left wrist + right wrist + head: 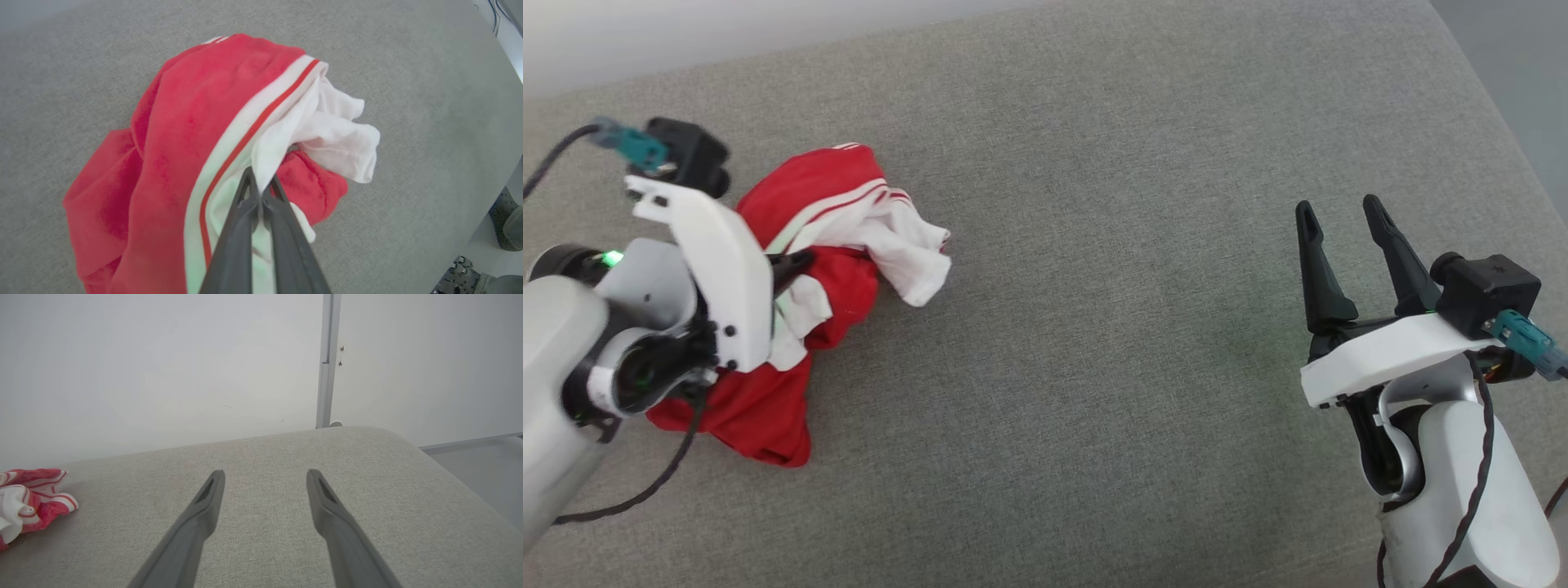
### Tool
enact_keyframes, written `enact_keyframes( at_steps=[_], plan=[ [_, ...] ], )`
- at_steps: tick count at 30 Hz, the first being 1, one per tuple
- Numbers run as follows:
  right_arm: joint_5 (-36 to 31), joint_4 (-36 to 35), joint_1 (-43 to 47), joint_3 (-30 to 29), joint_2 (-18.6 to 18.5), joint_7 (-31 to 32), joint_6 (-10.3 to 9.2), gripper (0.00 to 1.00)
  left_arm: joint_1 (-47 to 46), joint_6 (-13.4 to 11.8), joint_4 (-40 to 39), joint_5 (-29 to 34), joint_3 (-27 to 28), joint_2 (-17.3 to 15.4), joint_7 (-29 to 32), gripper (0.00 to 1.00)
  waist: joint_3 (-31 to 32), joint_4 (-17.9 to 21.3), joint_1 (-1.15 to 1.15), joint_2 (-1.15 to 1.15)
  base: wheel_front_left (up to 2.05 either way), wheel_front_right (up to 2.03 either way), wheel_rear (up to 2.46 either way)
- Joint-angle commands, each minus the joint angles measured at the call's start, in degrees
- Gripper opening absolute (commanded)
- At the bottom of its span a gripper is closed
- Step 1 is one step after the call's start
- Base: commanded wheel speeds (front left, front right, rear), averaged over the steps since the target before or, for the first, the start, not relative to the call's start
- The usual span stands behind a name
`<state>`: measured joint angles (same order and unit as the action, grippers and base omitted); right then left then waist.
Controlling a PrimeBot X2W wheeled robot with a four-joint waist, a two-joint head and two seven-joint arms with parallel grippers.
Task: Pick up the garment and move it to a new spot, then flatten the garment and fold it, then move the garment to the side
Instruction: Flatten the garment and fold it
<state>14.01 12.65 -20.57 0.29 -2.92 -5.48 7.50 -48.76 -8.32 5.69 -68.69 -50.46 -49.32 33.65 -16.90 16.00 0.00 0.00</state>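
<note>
I'm pinching a white fold of the garment (179,134), heaped around the tips of my left gripper (260,181); I'm about to let it go. My right gripper (1339,204) is hanging spread, well apart.

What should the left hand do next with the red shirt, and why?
Probably let go. The left hand is shut on a white fold of the shirt, which lies bunched on the grey cushion; the right hand stands open, far off. Opening to release the shirt seems the next move.
</note>
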Motion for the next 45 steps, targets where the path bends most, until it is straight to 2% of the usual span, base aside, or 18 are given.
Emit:
enact_keyframes(
  at_steps=[1,9,15,16,17,18,19,20,25,34,38,39,45],
  plan=[
    [-0.4,0.1,-0.1,0.0,0.0,0.1,-0.02,1.0,1.6,-1.1,-0.3,-1.6,1.1,-1.0,-1.2,0.0,0.0,-0.1,0.0,0.0,0.0,0.0,0.0],
    [-0.6,0.7,-0.1,0.0,0.0,0.0,-0.02,1.0,7.4,-3.9,2.5,-5.5,4.9,-3.7,-6.3,0.0,0.4,-0.7,0.0,0.0,0.0,0.0,0.0],
    [-0.6,0.9,0.2,0.1,0.0,0.2,-0.02,1.0,9.8,-3.2,7.0,-5.2,4.6,-3.5,-8.7,0.0,1.0,-1.4,0.0,0.0,0.0,0.0,0.0],
    [-0.7,0.9,0.3,0.2,0.0,0.3,-0.02,1.0,9.8,-2.7,7.9,-5.0,4.7,-3.1,-9.3,0.12,1.2,-1.6,0.0,0.0,0.0,0.0,0.0],
    [-0.9,0.9,0.3,0.2,0.0,0.3,-0.02,1.0,9.7,-2.3,8.6,-4.8,4.6,-2.7,-9.8,0.41,1.4,-1.8,0.0,0.0,0.0,0.0,0.0],
    [-1.0,0.9,0.5,0.3,0.0,0.4,-0.02,1.0,9.7,-2.0,9.3,-4.7,4.5,-2.4,-10.1,0.55,1.7,-2.0,0.0,0.0,0.0,0.0,0.0],
    [-1.2,0.9,0.6,0.3,0.0,0.6,-0.02,1.0,9.5,-1.5,9.6,-4.5,4.5,-2.2,-10.6,0.92,2.0,-2.3,0.0,0.0,0.0,0.0,0.0],
    [-1.3,0.8,0.7,0.4,0.0,0.9,-0.02,1.0,9.3,-0.9,9.9,-4.6,4.7,-1.9,-11.0,1.0,2.4,-2.5,0.0,0.0,0.0,0.0,0.0],
    [-2.0,0.4,1.7,0.4,0.0,1.6,-0.02,1.0,9.2,0.8,9.1,-3.6,4.7,-1.1,-13.2,1.0,4.5,-4.1,0.0,0.0,0.0,0.0,0.0],
    [-3.1,-1.0,4.5,1.0,0.0,3.9,-0.02,1.0,13.0,1.2,4.0,-1.8,5.5,-1.0,-21.0,1.0,8.1,-8.1,0.0,0.0,0.0,0.0,0.0],
    [-3.3,-1.8,5.5,1.9,0.0,5.0,-0.02,1.0,15.4,0.9,1.4,0.9,6.0,-1.8,-27.3,1.0,9.2,-10.1,0.0,0.0,0.0,0.0,0.0],
    [-3.5,-2.0,5.8,2.5,0.0,5.6,-0.02,1.0,16.6,0.4,0.4,2.9,6.2,-2.4,-30.8,1.0,9.3,-11.3,0.0,0.0,0.0,0.0,0.0],
    [-3.0,-2.2,5.9,4.7,-0.6,7.5,-0.02,1.0,20.4,-1.1,-2.0,7.4,7.5,-2.5,-42.0,1.0,9.1,-15.1,0.0,0.0,0.0,0.0,0.0]
  ],
)
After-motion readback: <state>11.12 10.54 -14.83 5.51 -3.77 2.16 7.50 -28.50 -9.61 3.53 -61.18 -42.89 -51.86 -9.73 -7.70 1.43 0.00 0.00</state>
